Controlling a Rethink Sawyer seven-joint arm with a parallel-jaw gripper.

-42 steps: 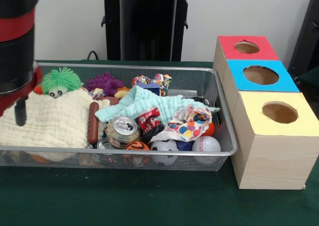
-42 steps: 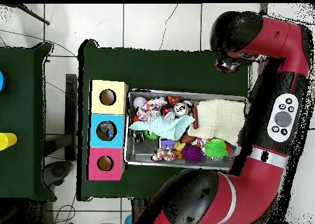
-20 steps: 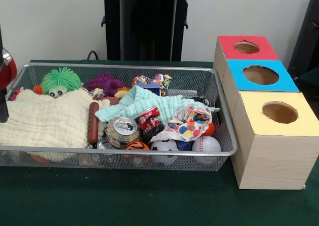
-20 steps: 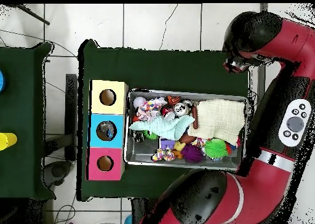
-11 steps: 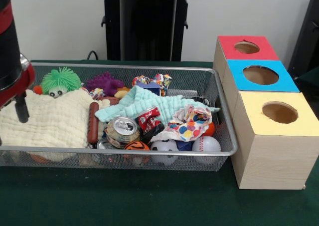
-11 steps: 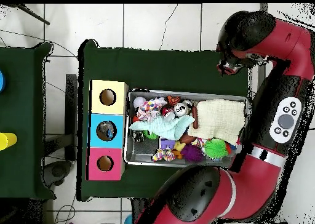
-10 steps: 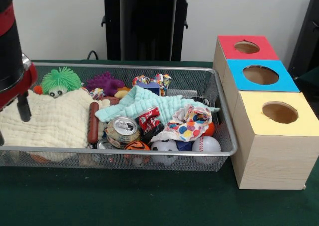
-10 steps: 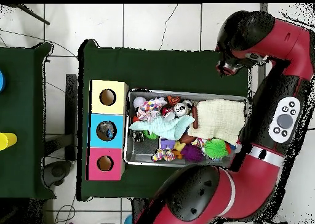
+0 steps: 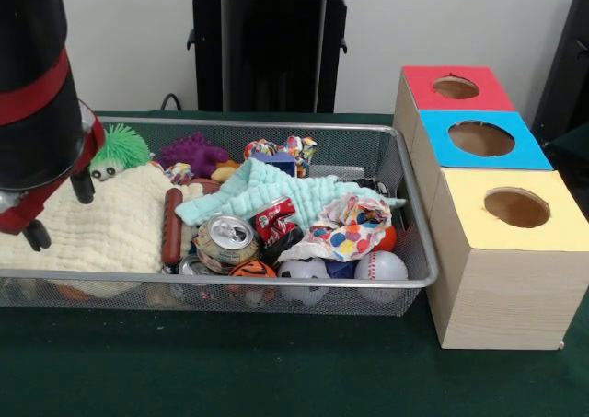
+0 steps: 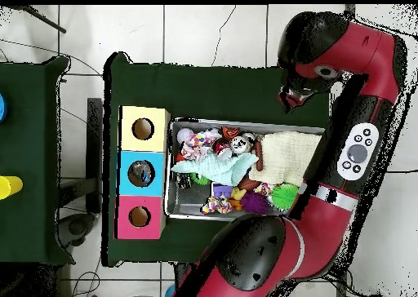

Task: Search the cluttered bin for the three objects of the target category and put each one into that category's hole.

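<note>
Swinging in from the left edge of the bin, the arm now fills far more of the front view than a moment ago, and the claw has come further into view in front of the bin's left end, where before only one dark finger showed at the rim. Both fingers now show, standing well apart with nothing between them: the claw is spread and empty. It hangs high over the table in front of the bin, short of the cream cloth and well away from the green spiky toy at the bin's far left corner.

Nothing inside the bin looks disturbed, so the shift reads as an approach, not a pick. The task does not name the category, so I cannot tell which three things are wanted. Likely sets lie toward the bin's middle and right end: a dented can at the near wall, then a soccer ball and a baseball, partly under a polka-dot cloth. A hot dog toy lies along the cream cloth's right edge.

Right of the bin on the green counter, the yellow box, blue box and red box stand in a row, their holes unblocked. By my reckoning the search is only beginning, and the cream cloth may need lifting.
</note>
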